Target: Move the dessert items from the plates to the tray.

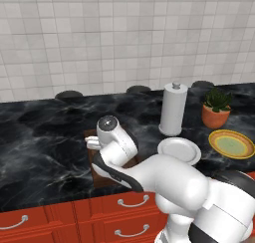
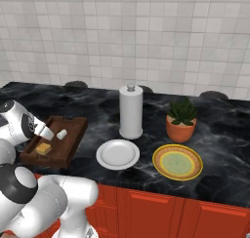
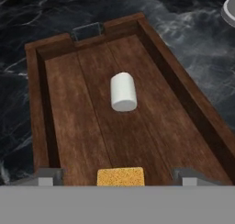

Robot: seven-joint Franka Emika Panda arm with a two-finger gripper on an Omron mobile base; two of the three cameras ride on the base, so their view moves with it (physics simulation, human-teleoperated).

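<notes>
I see my jaws spread over the tan spongy block (image 3: 120, 176), low-centre in the dark wooden tray (image 3: 87, 126); it's likely light, soft, best pinched at its flat sides.

Illumination is even and bright across my three views. The black marble countertop (image 1: 45, 132) carries soft shadows under each object. Rendered edges appear slightly soft; no glare or edge distortion.

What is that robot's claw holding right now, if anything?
Nothing. The gripper hangs open over the wooden tray, its fingertips apart on either side of the tan block lying on the tray floor. The white marshmallow piece lies farther along.
</notes>
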